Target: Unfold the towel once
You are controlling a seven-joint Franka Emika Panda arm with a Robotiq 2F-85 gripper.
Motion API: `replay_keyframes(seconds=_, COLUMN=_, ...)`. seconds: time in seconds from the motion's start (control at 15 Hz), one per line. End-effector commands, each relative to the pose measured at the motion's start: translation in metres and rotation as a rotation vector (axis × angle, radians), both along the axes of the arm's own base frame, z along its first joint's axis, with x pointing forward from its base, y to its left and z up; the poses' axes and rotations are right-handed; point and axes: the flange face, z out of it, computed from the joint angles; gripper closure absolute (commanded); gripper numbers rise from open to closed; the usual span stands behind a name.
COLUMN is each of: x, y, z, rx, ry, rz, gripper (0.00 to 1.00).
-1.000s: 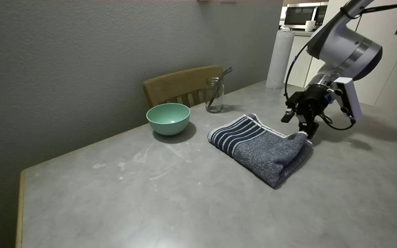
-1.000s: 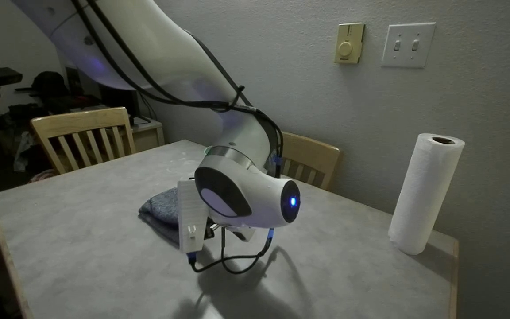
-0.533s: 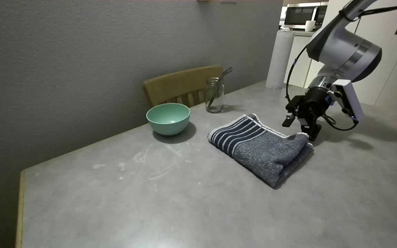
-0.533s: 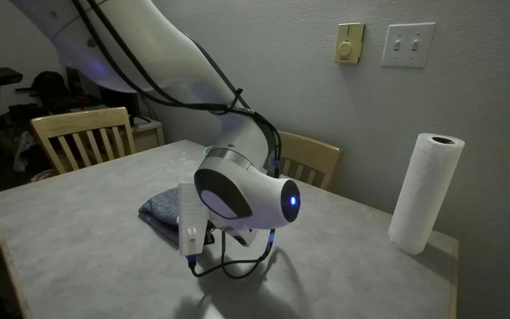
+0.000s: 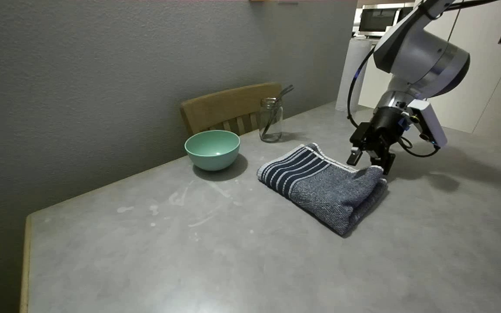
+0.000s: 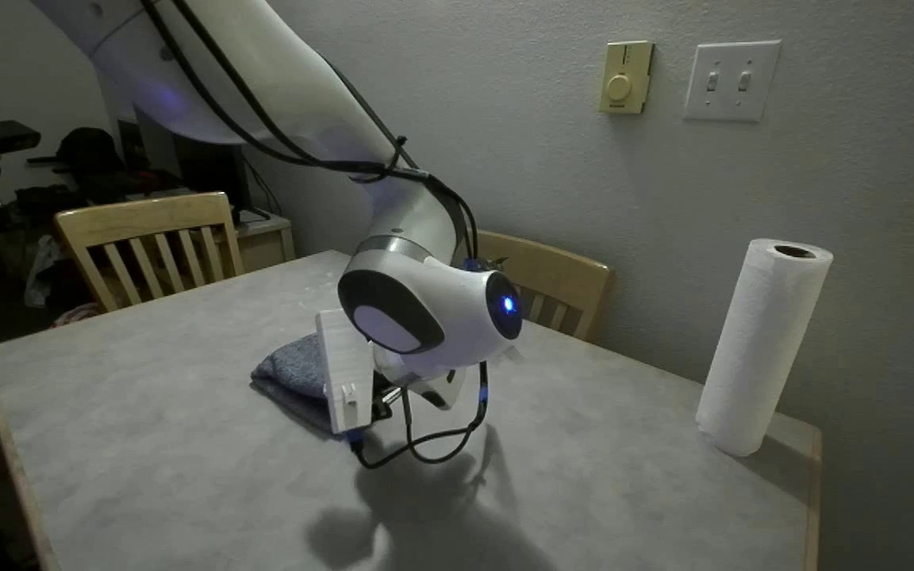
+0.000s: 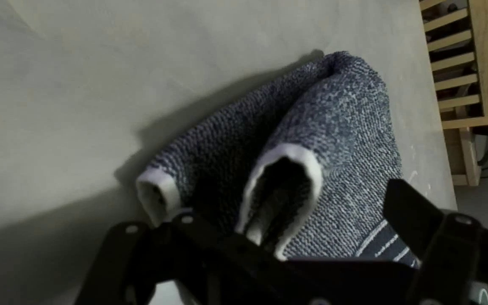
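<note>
The towel (image 5: 335,187), dark blue-grey with pale stripes and a white hem, lies folded on the table in an exterior view. In the other exterior view it (image 6: 294,373) is partly hidden by the arm. My gripper (image 5: 368,164) is tilted at the towel's hemmed side, its two fingers apart. One fingertip (image 5: 383,167) is low behind the towel's raised corner fold; the other is above the hem. In the wrist view the towel (image 7: 354,127) shows an open loop of fold between the spread fingers of the gripper (image 7: 303,199). One finger is close to the dark gap between the layers.
A green bowl (image 5: 212,150) and a glass jar (image 5: 271,121) with straws stand near the wall side of the table. A chair back (image 5: 228,104) is behind them. A paper towel roll (image 6: 766,349) stands at the table's corner.
The gripper and arm have moved slightly left in an exterior view, after dipping a little. The towel has slid slightly left with it. The fingers stay apart.
</note>
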Motion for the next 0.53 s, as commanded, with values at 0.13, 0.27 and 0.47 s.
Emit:
replay_keyframes(seconds=0.13, x=0.005, y=0.009, z=0.004, rx=-0.063, ry=-0.016, rz=0.022, gripper=0.00)
replay_keyframes(seconds=0.27, x=0.005, y=0.010, z=0.007, rx=-0.073, ry=-0.013, rz=0.024, gripper=0.00)
replay_keyframes(seconds=0.47, x=0.003, y=0.011, z=0.011, rx=-0.084, ry=-0.007, rz=0.028, gripper=0.13)
